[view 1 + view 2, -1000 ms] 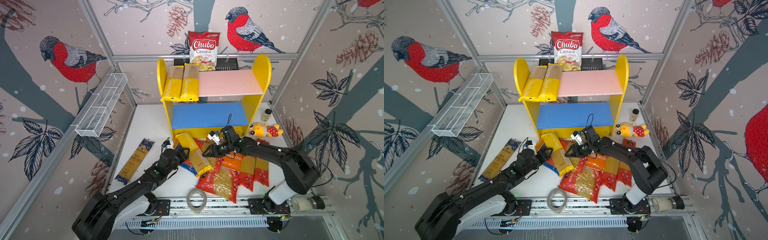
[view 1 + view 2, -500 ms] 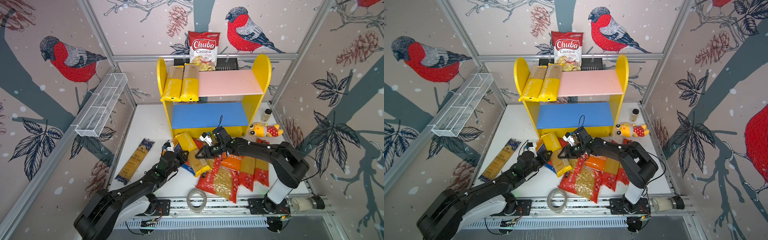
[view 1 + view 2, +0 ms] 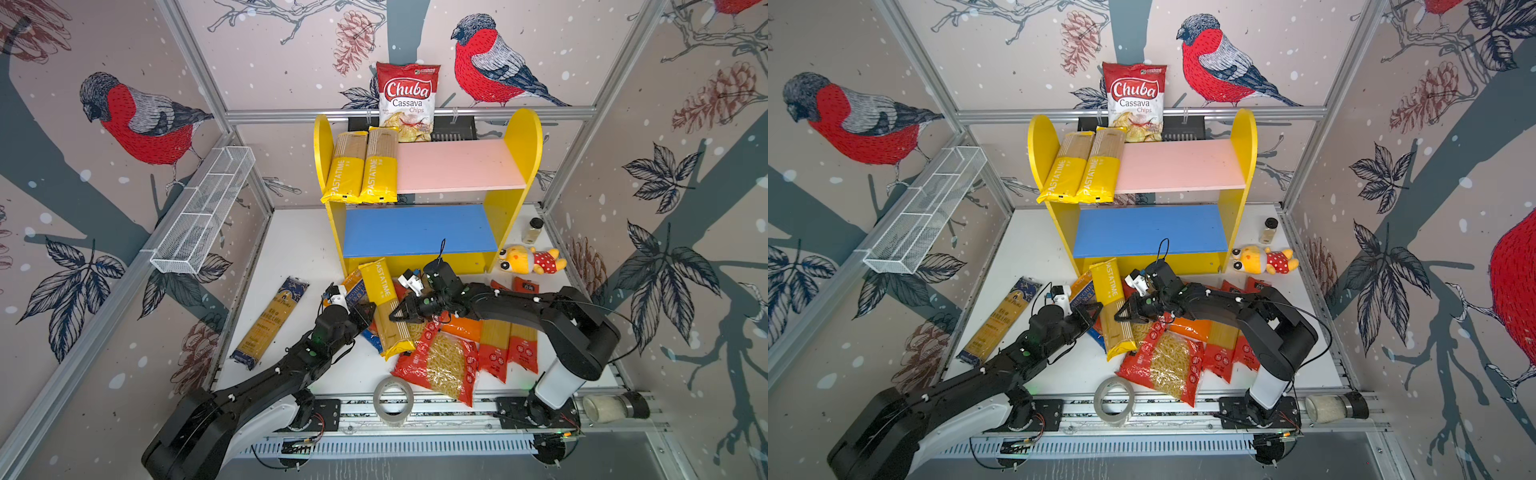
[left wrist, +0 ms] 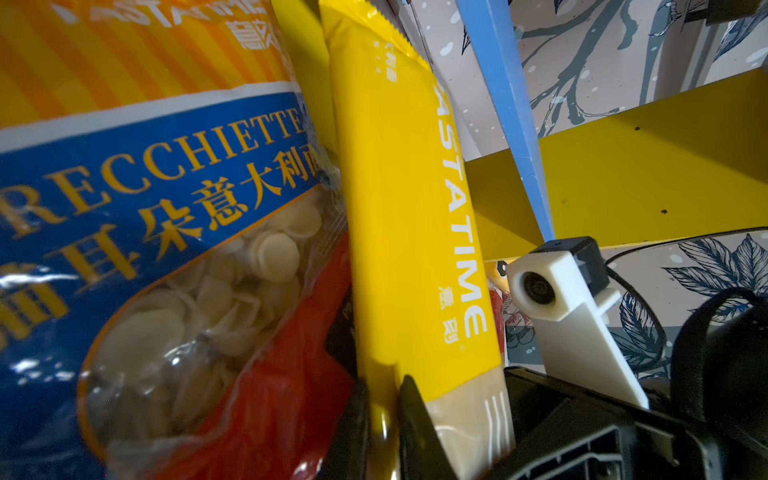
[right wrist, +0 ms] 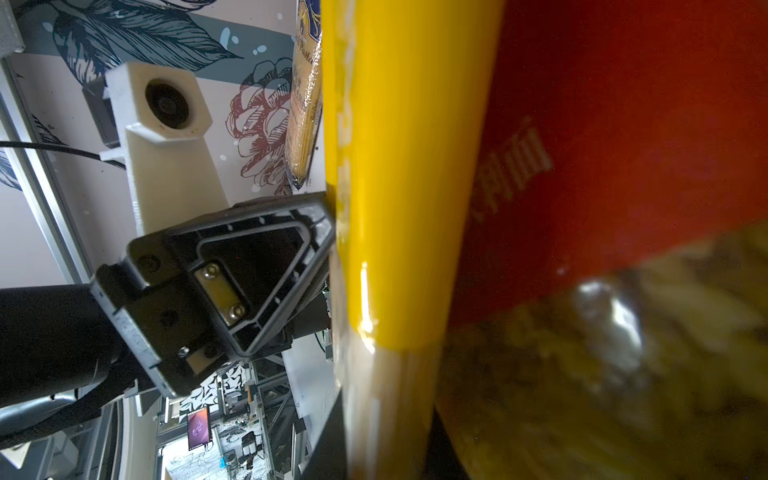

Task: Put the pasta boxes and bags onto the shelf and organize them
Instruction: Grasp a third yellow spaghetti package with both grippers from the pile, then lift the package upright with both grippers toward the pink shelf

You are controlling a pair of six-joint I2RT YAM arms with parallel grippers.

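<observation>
PASTATIME pack (image 3: 384, 299) lay lengthwise toward shelf (image 3: 415, 230).
Your left pincer (image 3: 371, 309) clamped its edge; right pincer (image 3: 395, 319) opposite, grip untellable.

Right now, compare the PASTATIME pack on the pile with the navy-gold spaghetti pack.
The PASTATIME pack is yellow; the navy-gold pack has dark blue ends. The PASTATIME pack lies atop other pasta bags; the navy-gold pack lies alone on the table. The left gripper is shut on the PASTATIME pack, the right gripper beside it; the navy-gold pack is untouched. Both are long spaghetti packs, not yet shelved.
</observation>
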